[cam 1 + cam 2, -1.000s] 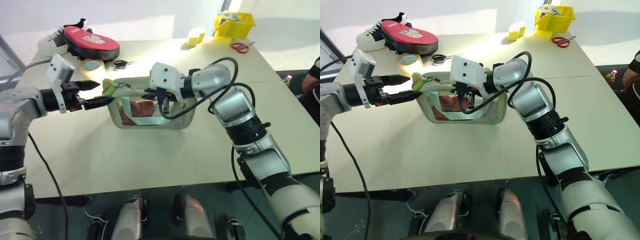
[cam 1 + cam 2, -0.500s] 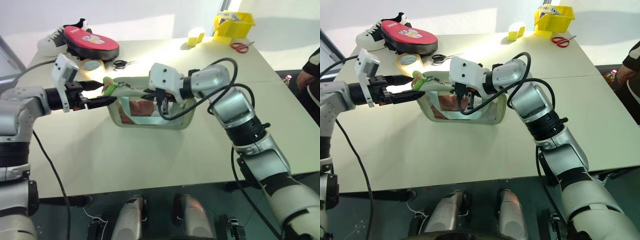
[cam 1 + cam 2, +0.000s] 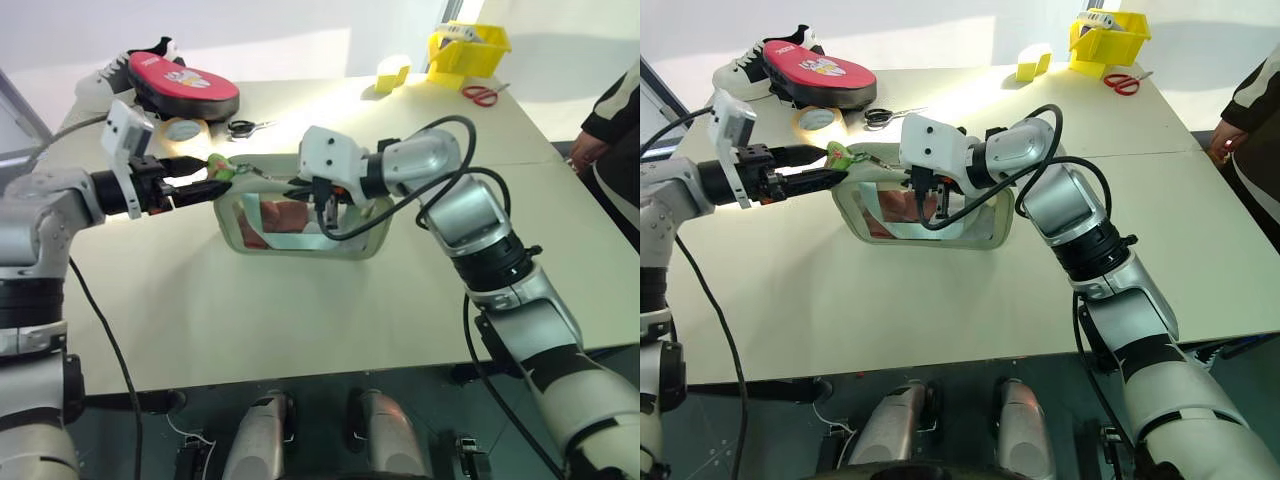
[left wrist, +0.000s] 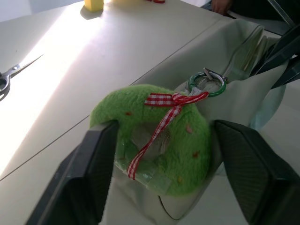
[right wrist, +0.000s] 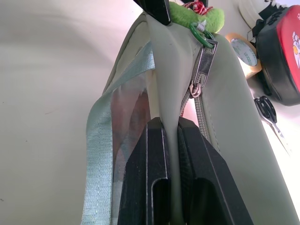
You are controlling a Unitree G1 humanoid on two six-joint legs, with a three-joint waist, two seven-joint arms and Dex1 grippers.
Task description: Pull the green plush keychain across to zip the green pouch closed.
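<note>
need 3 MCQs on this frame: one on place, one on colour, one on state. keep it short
1. Where does the green plush keychain sit?
A. between the left gripper's jaws, at the end of the green pouch
B. inside the yellow bin
C. on the red pad

2. What colour is the ribbon tied on the keychain?
A. plain blue
B. red and white check
C. black

3. What is the right gripper doing?
A. hanging open above the table
B. holding the scissors
C. shut on the pouch's top edge, beside the zipper

Answers:
1 A: the left wrist view shows the plush between the two black fingers, ringed to the zipper pull.
2 B: the checked bow shows there too.
3 C: the right wrist view shows both fingers pinching the pouch fabric.
</note>
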